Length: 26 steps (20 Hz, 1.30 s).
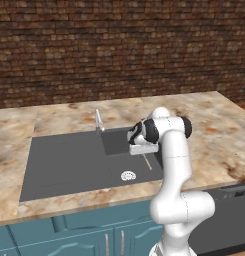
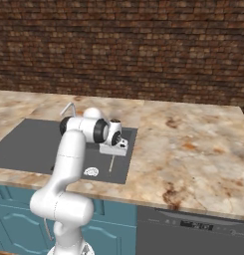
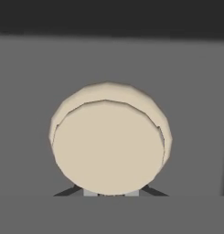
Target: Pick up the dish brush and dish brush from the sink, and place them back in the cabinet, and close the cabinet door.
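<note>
Cream disc fills the hand view: that's the brush [image 3: 109, 141] seen end-on, so the pincer [image 3: 109, 194] looks straight down its length. Jaws nearly closed with the brush right at the tips, so I read it as gripped. Base views agree: a thin pale handle [image 1: 147, 161] hangs below the hand, over the right end of the sink [image 1: 69, 165], near the drain [image 1: 128, 175]. Brush hangs vertical because the grip is at one end and the hand points down. Faucet [image 1: 99, 121] sits behind, apart from the arm. Marble counter [image 1: 204, 130] surrounds the basin. Judgement: first brush is lifted; cabinet trip is next. Can't make out a second brush.
</note>
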Available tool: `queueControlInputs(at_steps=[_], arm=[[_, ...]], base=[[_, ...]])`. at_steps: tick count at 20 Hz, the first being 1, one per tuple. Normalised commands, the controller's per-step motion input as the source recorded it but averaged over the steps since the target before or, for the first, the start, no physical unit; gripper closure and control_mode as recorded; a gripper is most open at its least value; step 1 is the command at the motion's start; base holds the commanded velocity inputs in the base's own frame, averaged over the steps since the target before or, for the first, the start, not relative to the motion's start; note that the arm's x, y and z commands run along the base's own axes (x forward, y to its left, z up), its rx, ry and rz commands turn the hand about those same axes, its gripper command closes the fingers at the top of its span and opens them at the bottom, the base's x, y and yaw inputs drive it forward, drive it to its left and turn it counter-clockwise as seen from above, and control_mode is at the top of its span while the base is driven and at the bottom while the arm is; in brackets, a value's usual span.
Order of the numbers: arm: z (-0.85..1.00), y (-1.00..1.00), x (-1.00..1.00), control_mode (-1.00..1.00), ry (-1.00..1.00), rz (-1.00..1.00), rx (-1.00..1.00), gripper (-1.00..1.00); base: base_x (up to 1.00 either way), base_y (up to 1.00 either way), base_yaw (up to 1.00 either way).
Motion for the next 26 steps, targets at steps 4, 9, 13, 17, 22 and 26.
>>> queueControlInputs(at_steps=[4, 9, 13, 17, 22, 26], arm=[[0.31, 0.0, -0.08, -1.0, 0.0, 0.0, 0.02, 1.0], [0.37, 0.0, -0.08, -1.0, 0.0, 0.0, 0.02, 1.0], [0.34, 0.0, -0.29, -1.0, 0.0, 0.0, 0.01, 1.0], [0.31, 0.0, -0.32, -1.0, 0.0, 0.0, 0.0, 1.0], [0.32, 0.0, -0.33, -1.0, 0.0, 0.0, 0.0, 1.0], [0.4, 0.0, -0.35, -1.0, 0.0, 0.0, 0.0, 1.0]], base=[[0.0, 0.0, 0.0], [0.0, 0.0, 0.0], [0.0, 0.0, 0.0], [0.0, 0.0, 0.0], [0.0, 0.0, 0.0], [0.0, 0.0, 0.0]])
